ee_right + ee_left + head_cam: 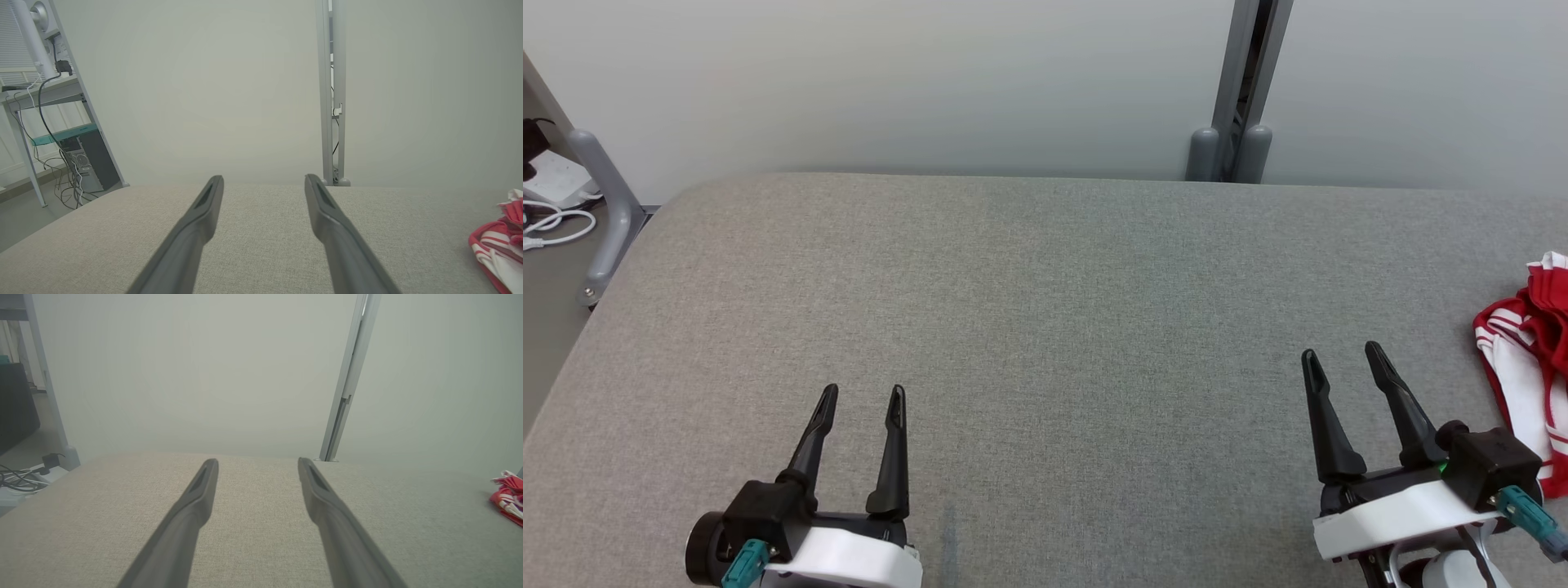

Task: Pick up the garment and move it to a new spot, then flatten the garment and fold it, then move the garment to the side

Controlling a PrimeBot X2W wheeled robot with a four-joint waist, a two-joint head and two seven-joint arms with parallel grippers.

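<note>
Garment (1527, 384) just beside right fingers (1402, 408)

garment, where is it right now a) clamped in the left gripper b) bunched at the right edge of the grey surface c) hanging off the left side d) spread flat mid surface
B: the red and white garment lies crumpled at the right edge of the grey surface, just right of the open, empty right gripper.

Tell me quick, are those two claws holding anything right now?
Left gripper: open, holding nothing.
Right gripper: open, holding nothing; the red and white garment lies apart, to its right.
</note>
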